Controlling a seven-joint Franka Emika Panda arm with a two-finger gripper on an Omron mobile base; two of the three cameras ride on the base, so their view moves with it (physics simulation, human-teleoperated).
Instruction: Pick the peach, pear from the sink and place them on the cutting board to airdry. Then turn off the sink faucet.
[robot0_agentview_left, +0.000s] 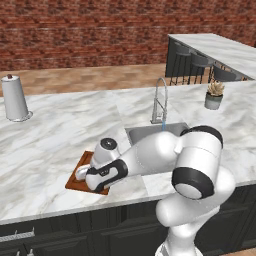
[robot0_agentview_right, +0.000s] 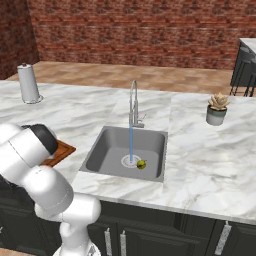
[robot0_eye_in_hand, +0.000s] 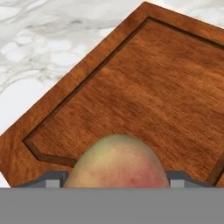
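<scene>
Item 1: peach (robot0_eye_in_hand: 117, 162), clasped between the fingers (robot0_eye_in_hand: 51, 180) above the board (robot0_eye_in_hand: 131, 92), poised for setting down to dry.
Item 2: pear (robot0_agentview_right: 141, 163), in the sink (robot0_agentview_right: 107, 145) beside the drain.
Item 3: faucet (robot0_agentview_right: 133, 102), running; shut-off pending.
Board rests on the bench (robot0_agentview_left: 50, 140), left of the sink.
</scene>
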